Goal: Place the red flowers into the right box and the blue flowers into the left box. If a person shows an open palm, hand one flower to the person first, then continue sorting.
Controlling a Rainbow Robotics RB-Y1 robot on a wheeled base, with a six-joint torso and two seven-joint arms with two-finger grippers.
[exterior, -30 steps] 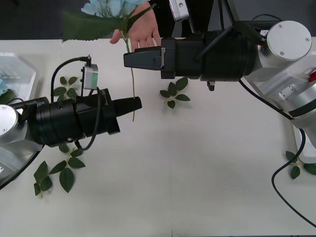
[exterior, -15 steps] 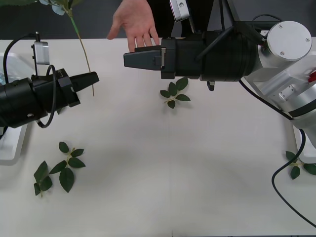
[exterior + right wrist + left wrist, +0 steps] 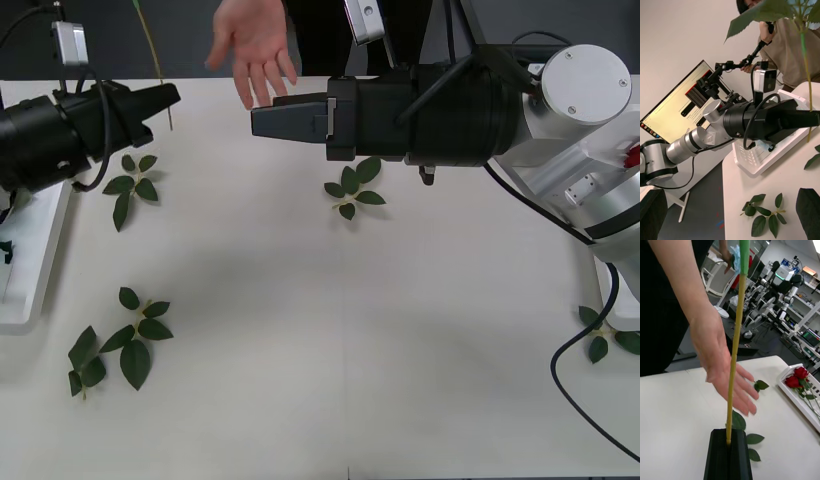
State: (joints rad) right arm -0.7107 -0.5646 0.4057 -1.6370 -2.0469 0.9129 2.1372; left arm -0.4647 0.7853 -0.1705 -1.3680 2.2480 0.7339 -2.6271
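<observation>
My front camera is looking down from above; my wrist cameras are sitting low — the left one catching the person's hand (image 3: 255, 48) near the left gripper (image 3: 166, 97).

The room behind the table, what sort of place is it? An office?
Probably a robotics lab: another humanoid robot stands behind, office chairs sit around, and a monitor glows beside the white table.

White table (image 3: 400, 350) with scattered leaf sprigs (image 3: 348, 190), two trays (image 3: 35, 270).
</observation>
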